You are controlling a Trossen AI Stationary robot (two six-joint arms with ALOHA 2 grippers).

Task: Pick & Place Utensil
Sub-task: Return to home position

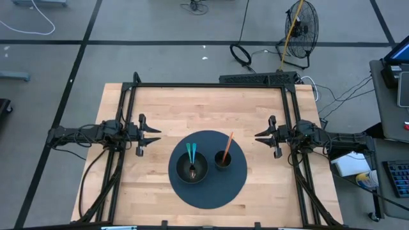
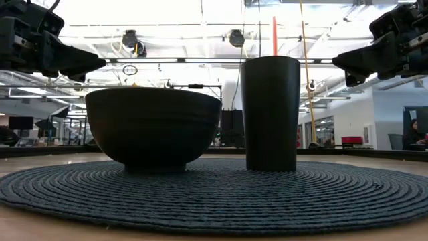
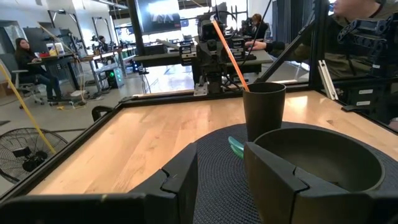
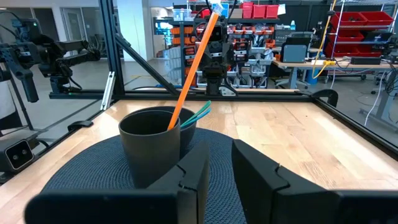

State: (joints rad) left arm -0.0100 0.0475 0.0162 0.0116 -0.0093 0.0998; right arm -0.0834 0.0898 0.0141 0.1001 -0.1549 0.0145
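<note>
High view: placement looks complete. The blue fork (image 1: 191, 152) rests in the black bowl (image 1: 179, 170) and the orange straw (image 1: 229, 143) leans in the black cup (image 1: 218, 161), both at frame centre on the blue mat (image 1: 211, 195). The left gripper (image 1: 153, 136) at mid-left and the right gripper (image 1: 261, 136) at mid-right are released and empty. Only homing seems left.

Even overhead light falls on the counter (image 1: 160, 108), shadows faint. In the low view bright ceiling strips (image 2: 167, 60) at twelve o'clock glare, leaving the black bowl (image 2: 152, 127) and black cup (image 2: 270, 114) backlit silhouettes.
</note>
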